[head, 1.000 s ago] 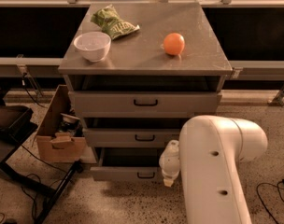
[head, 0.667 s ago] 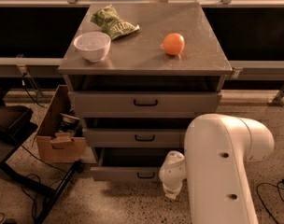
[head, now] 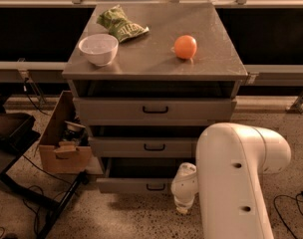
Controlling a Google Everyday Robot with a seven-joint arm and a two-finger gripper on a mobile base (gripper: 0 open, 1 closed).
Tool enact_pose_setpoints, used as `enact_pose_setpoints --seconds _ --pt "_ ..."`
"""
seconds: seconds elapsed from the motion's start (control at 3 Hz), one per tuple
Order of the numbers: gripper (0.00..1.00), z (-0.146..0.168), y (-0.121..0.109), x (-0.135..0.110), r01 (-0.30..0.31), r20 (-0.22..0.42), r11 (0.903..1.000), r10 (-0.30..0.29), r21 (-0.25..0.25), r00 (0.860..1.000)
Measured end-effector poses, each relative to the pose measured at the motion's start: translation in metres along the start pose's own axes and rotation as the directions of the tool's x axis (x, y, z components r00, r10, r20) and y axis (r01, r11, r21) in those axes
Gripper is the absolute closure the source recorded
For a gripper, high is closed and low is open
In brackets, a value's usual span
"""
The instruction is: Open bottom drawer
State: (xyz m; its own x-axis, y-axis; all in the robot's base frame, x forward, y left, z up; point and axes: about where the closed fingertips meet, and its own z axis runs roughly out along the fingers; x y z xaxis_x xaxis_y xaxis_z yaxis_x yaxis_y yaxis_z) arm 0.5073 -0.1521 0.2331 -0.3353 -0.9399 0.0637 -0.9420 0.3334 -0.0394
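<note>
The bottom drawer [head: 134, 184] is the lowest of three in the grey cabinet [head: 230, 101] and stands partly pulled out, its front forward of the middle drawer [head: 121, 147] above it, with a dark strip of interior showing behind the front. Its long axis runs side to side, parallel to the cabinet's front, and its face with the small black handle [head: 156, 186] points out from the cabinet toward the camera.

The end effector [head: 183, 208] hangs at the right end of that drawer front, low near the floor just before the cabinet's lower right corner, just left of the arm's big white housing [head: 241, 183]. Whether it is wide, narrow or holding anything cannot be told, and contact with the drawer cannot be made out.

On the cabinet's tabletop [head: 156, 63] sit a white bowl [head: 98, 49] at the left, a green bag [head: 121, 26] behind it and an orange [head: 185, 47] to the right. A cardboard box [head: 64, 148] stands on the floor at the cabinet's left side.

Against a second ago, the end effector is lower and the housing farther right; the drawer front lies about where it was
</note>
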Motion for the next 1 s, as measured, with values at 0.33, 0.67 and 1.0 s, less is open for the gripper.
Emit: enact_pose_setpoints --seconds 0.33,0.67,1.0 --pt "0.23 0.002 -0.024 -0.02 0.055 0.047 0.9973 -0.057 0.05 0.997" --pt "0.01 -0.003 -0.044 -0.037 0.093 0.083 0.9904 -0.102 0.102 0.991" --pt "0.0 -0.008 -0.058 -0.05 0.123 0.111 0.9817 -0.14 0.145 0.984"
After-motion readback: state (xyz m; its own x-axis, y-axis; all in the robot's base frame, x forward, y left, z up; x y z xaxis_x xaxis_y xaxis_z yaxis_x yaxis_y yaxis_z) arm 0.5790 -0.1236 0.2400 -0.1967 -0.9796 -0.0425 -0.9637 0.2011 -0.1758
